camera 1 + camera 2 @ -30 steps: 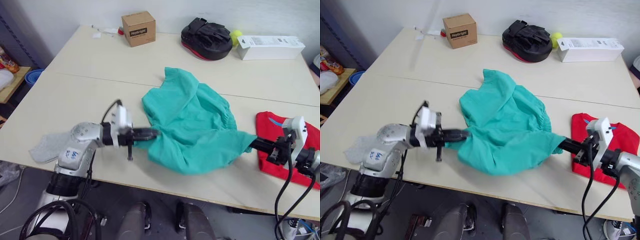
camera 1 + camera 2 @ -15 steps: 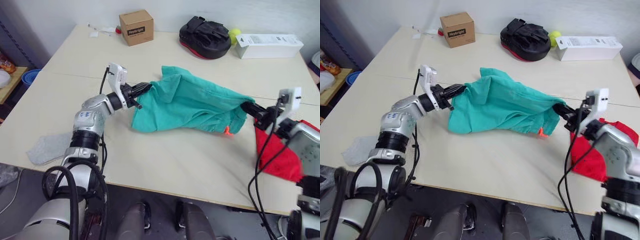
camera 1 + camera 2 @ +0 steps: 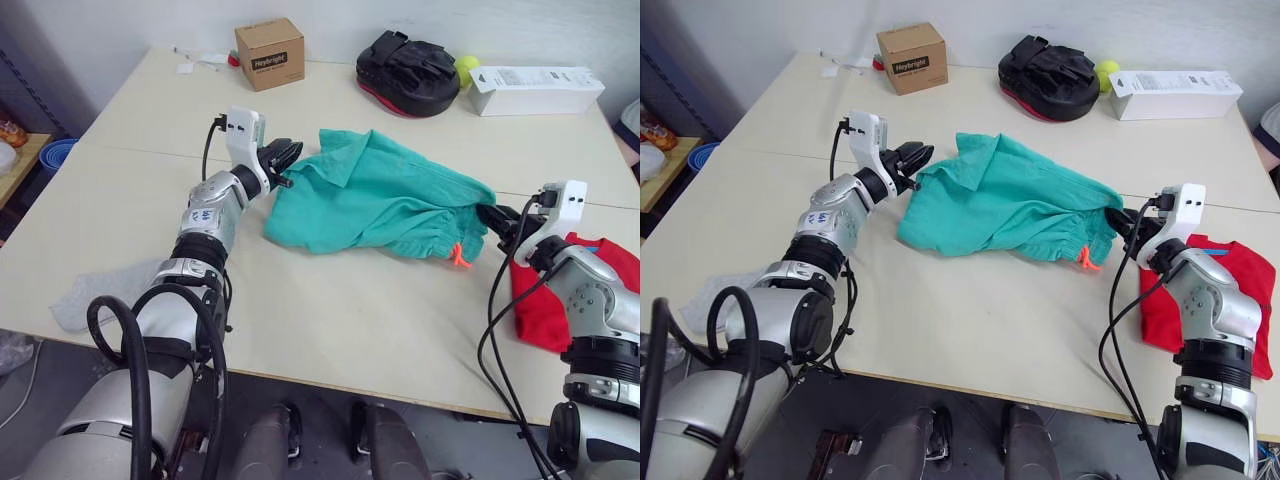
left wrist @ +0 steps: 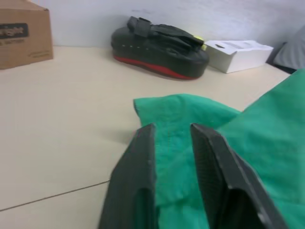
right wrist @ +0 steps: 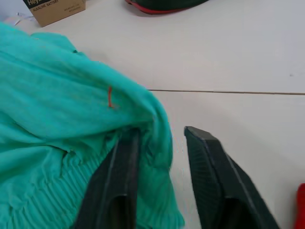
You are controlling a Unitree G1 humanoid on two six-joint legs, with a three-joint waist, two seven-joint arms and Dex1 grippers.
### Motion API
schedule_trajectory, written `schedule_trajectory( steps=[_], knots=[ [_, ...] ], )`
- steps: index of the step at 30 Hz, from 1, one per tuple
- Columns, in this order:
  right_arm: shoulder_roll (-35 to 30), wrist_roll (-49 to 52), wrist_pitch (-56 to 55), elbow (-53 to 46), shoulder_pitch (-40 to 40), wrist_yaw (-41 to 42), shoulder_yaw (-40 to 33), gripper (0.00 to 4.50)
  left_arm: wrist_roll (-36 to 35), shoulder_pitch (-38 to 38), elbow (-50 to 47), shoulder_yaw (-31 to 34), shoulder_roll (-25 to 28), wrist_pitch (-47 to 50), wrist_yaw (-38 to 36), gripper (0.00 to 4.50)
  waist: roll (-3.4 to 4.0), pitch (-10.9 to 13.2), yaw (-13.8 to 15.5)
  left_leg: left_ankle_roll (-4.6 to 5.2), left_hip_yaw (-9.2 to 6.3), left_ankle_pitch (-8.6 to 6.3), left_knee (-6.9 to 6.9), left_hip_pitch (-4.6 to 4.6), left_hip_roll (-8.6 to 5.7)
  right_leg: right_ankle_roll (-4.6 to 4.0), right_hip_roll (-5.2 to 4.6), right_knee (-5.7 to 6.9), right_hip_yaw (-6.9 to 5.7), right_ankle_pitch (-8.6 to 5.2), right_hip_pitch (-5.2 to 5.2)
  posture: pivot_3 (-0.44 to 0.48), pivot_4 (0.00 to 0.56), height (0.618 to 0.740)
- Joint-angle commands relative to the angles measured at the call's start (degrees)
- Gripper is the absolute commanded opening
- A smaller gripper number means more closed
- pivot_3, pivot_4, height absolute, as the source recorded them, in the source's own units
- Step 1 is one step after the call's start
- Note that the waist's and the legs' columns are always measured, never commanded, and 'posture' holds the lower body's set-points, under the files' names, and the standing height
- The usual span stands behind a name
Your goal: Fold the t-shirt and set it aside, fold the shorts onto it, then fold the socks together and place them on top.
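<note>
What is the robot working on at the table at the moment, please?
It is folding the shorts. The left gripper and the right gripper sit at opposite ends of the bunched cloth, both open, with fabric between only the right one's fingers. The t-shirt lies folded by the right arm, and the socks wait near the left edge.
</note>
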Motion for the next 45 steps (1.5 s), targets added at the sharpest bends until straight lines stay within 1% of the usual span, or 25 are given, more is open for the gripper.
schedule_trajectory(
  steps=[1,3,5,6,7,9,11,13,14,16,17,20,22,27,30,32,33,34,35,36,39,41,44,45],
  knots=[
    [-2.7,-1.5,-6.0,-4.3,0.8,2.7,-1.8,2.78,3.5,-0.1,-1.5,-0.8,2.6,-5.1,2.5,2.65,0.00,0.0,-0.1,0.00,0.04,0.00,0.00,0.00,0.00,0.00,0.00,0.01,0.03,0.00,-0.03,0.000,0.150,0.740],
    [-5.0,-2.4,-10.8,-6.8,2.7,6.4,-2.7,3.50,4.8,2.1,-4.5,-0.9,5.0,-11.2,0.9,3.32,0.00,0.0,-0.1,0.00,0.09,0.00,-0.02,0.00,0.01,0.00,0.01,0.03,0.08,0.00,-0.08,0.000,0.150,0.740],
    [-8.1,-3.4,-15.5,-10.7,6.2,12.8,-1.5,4.21,4.0,5.8,-10.6,-1.9,6.7,-17.1,-8.2,3.94,0.00,0.0,-0.1,-0.03,0.10,-0.01,-0.08,0.02,0.03,0.00,0.03,0.00,0.07,0.00,-0.09,0.000,0.150,0.740],
    [-9.8,-4.4,-17.8,-13.0,8.6,16.8,0.2,4.50,4.5,7.9,-13.6,-3.5,7.8,-19.8,-12.4,4.28,0.00,0.0,0.0,-0.03,0.15,-0.01,-0.16,0.02,0.01,0.00,0.03,-0.02,0.08,0.00,-0.12,0.000,0.150,0.740],
    [-11.3,-5.3,-20.4,-15.1,11.1,20.7,2.0,4.50,4.5,10.2,-16.9,-5.3,8.7,-21.2,-17.4,4.48,-0.02,0.0,0.0,-0.06,0.17,-0.03,-0.19,0.04,0.02,0.00,0.03,-0.06,0.04,0.00,-0.12,0.000,0.150,0.740],
    [-13.6,-7.6,-24.2,-18.6,15.5,26.2,5.7,4.50,5.3,14.8,-22.8,-9.1,11.0,-24.1,-25.1,4.48,-0.08,0.0,0.0,-0.08,0.24,-0.04,-0.22,0.06,0.03,0.00,0.10,-0.11,0.01,0.00,-0.11,0.000,0.150,0.740],
    [-14.8,-10.1,-27.5,-20.3,18.3,29.1,8.7,4.50,5.9,18.5,-28.0,-12.2,12.7,-26.4,-30.6,4.48,-0.11,-0.1,0.1,-0.07,0.28,-0.04,-0.14,0.10,0.03,0.00,0.09,-0.07,0.03,0.00,-0.06,0.000,0.150,0.740],
    [-13.6,-13.5,-31.1,-19.6,18.9,28.5,11.3,4.50,9.1,21.6,-31.2,-15.8,14.5,-30.4,-33.4,4.48,-0.11,-0.1,0.0,-0.02,0.28,-0.07,0.06,0.12,0.01,0.04,0.01,-0.11,0.06,0.02,-0.01,0.000,0.150,0.740],
    [-12.7,-15.4,-32.6,-18.4,18.5,27.2,12.5,4.50,11.1,22.4,-31.4,-17.2,14.9,-32.3,-33.3,4.48,-0.11,-0.1,0.0,0.01,0.31,-0.09,0.11,0.13,0.01,0.06,-0.03,-0.11,0.09,0.04,-0.01,0.000,0.150,0.740],
    [-11.8,-21.0,-37.6,-15.4,17.1,25.5,16.0,4.50,16.4,22.4,-28.8,-19.5,14.3,-34.9,-29.4,4.48,-0.13,-0.1,0.0,-0.01,0.30,-0.15,0.13,0.17,0.01,0.04,-0.11,-0.10,0.11,0.14,-0.01,0.000,0.150,0.740],
    [-11.4,-23.8,-39.8,-13.7,16.3,24.7,17.7,4.50,19.3,21.5,-27.0,-20.3,13.7,-35.9,-26.0,4.48,-0.13,-0.1,0.0,-0.18,0.29,-0.25,0.14,0.17,0.01,0.02,-0.13,-0.10,0.10,0.21,-0.01,0.000,0.150,0.740],
    [-9.1,-29.6,-44.9,-7.8,12.6,20.1,20.5,4.50,26.4,18.1,-21.5,-21.7,11.5,-35.7,-15.3,4.48,-0.14,-0.1,0.0,-0.20,0.26,-0.25,0.16,0.17,0.03,-0.02,-0.13,-0.07,0.09,0.27,-0.02,0.000,0.150,0.740],
    [-7.8,-33.5,-47.6,-3.8,9.7,16.6,22.1,4.50,30.7,15.8,-17.7,-23.1,10.5,-35.0,-9.0,4.48,-0.18,0.0,0.0,0.09,0.27,-0.09,0.18,0.13,0.04,-0.02,-0.13,-0.06,0.09,0.27,-0.07,0.000,0.150,0.740],
    [-6.2,-39.0,-52.1,2.7,5.0,10.9,24.1,4.50,36.7,11.2,-9.8,-25.5,9.4,-32.0,1.3,4.48,-0.19,-0.1,-0.1,0.10,0.33,-0.08,0.18,0.12,0.08,-0.02,-0.11,0.04,-0.03,0.26,-0.08,0.000,0.150,0.740],
    [-5.8,-41.3,-53.8,5.8,3.0,8.3,25.3,4.50,37.1,9.5,-6.2,-25.9,8.5,-30.0,2.7,4.48,-0.22,-0.1,-0.1,0.13,0.36,-0.06,0.21,0.13,0.08,-0.02,-0.12,0.02,-0.03,0.26,-0.05,0.000,0.150,0.740],
    [-5.5,-42.5,-53.8,7.8,1.8,7.3,26.1,4.13,36.1,9.0,-4.2,-25.6,7.7,-29.2,1.3,4.09,-0.24,-0.1,-0.1,0.14,0.37,-0.06,0.27,0.16,0.09,-0.02,-0.12,0.01,-0.02,0.26,-0.02,0.000,0.150,0.740],
    [-5.4,-42.6,-53.5,8.7,1.3,7.5,26.4,3.77,35.8,8.7,-3.3,-25.4,7.4,-28.8,1.0,3.77,-0.24,-0.1,-0.2,0.16,0.38,-0.05,0.32,0.17,0.09,-0.02,-0.13,0.01,-0.01,0.26,-0.01,0.000,0.150,0.740],
    [-5.2,-43.3,-53.5,9.9,0.8,6.8,26.7,3.60,34.8,8.5,-2.1,-25.0,6.8,-27.7,-0.9,3.60,-0.27,-0.1,-0.2,0.16,0.38,-0.05,0.33,0.17,0.09,-0.02,-0.13,0.01,-0.01,0.26,-0.02,0.000,0.150,0.740],
    [-5.0,-43.8,-53.7,10.8,0.3,6.1,26.9,3.17,34.0,8.4,-1.3,-24.7,6.2,-26.4,-2.9,3.25,-0.34,-0.2,-0.2,0.16,0.38,-0.04,0.33,0.19,0.09,-0.02,-0.13,0.02,-0.01,0.26,-0.01,0.000,0.150,0.740],
    [-4.8,-44.1,-53.6,11.6,-0.3,5.5,27.1,2.91,33.1,8.5,-0.7,-24.3,5.7,-25.8,-4.4,2.97,-0.39,-0.2,-0.2,0.15,0.38,-0.04,0.33,0.21,0.10,-0.02,-0.13,0.04,0.00,0.26,0.00,0.000,0.150,0.740],
    [-4.4,-44.6,-53.4,13.3,-1.9,4.4,27.4,1.79,29.7,9.1,-1.4,-22.6,4.5,-24.4,-9.6,1.93,-0.42,-0.2,-0.2,0.14,0.38,-0.04,0.34,0.25,0.10,-0.02,-0.14,0.04,-0.01,0.26,0.03,0.000,0.150,0.740],
    [-4.8,-43.9,-53.8,13.1,-2.0,5.2,27.1,1.07,27.3,10.5,-3.7,-21.9,4.7,-23.7,-14.9,1.27,-0.42,-0.2,-0.2,0.14,0.37,-0.04,0.33,0.23,0.10,-0.03,-0.14,0.02,-0.02,0.26,0.02,0.000,0.150,0.740],
    [-6.3,-41.8,-54.0,10.7,-0.5,7.7,26.2,0.00,21.3,14.4,-11.4,-20.8,5.6,-21.9,-25.9,0.22,-0.42,-0.2,-0.3,0.12,0.37,-0.05,0.27,0.21,0.11,-0.03,-0.13,0.06,-0.05,0.26,0.03,0.000,0.150,0.740],
    [-7.1,-40.4,-53.8,9.0,0.5,9.5,25.7,0.00,19.5,16.3,-15.9,-20.4,6.4,-20.0,-28.6,0.02,-0.42,-0.2,-0.3,0.11,0.38,-0.05,0.25,0.20,0.12,-0.03,-0.12,0.06,-0.06,0.26,0.03,0.000,0.150,0.740]
  ],
)
